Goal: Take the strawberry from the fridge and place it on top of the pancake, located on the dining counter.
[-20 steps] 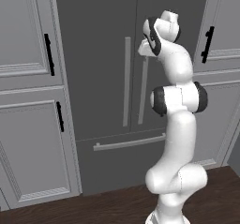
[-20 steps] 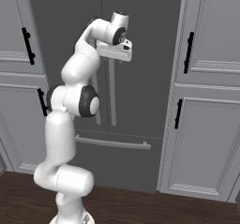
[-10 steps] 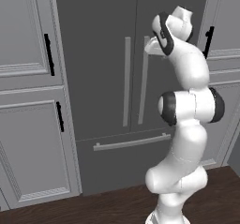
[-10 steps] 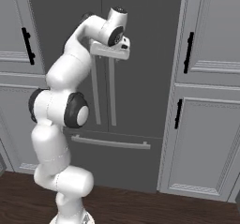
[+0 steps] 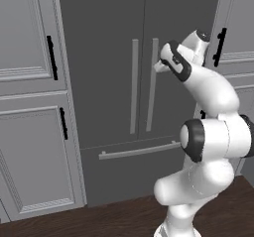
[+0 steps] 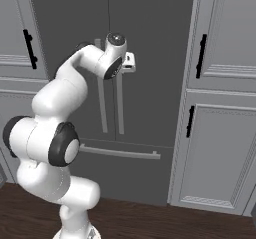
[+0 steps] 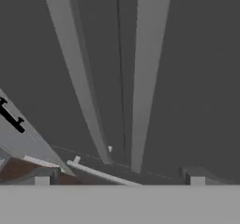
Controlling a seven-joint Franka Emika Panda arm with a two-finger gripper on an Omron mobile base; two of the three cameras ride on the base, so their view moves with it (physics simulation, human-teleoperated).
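Gripper (image 6: 131, 63) raised to the top of the fridge (image 5: 104, 47) handles, close in front of the doors; in the hand view its 2 finger tips (image 7: 43, 180) stand far apart at the bottom corners — jaws spread, nothing between them. Just ahead run the 2 long silver vertical handles, the left handle (image 5: 134, 86) and the right handle (image 5: 152, 85), one each side of the seam where the 2 doors meet; from the hand camera they slant down toward the drawer bar (image 7: 101, 173). Both doors are shut, and so is the bottom drawer with its horizontal handle (image 5: 139, 150). Around the fridge stand light grey panelled cabinets (image 5: 30, 102) with black handles (image 5: 51, 57) — one bank to the left, another to the right (image 6: 220, 108). Dark wood floor (image 6: 150, 222) lies below. Strawberry: hidden behind the closed doors, so its place cannot be told.
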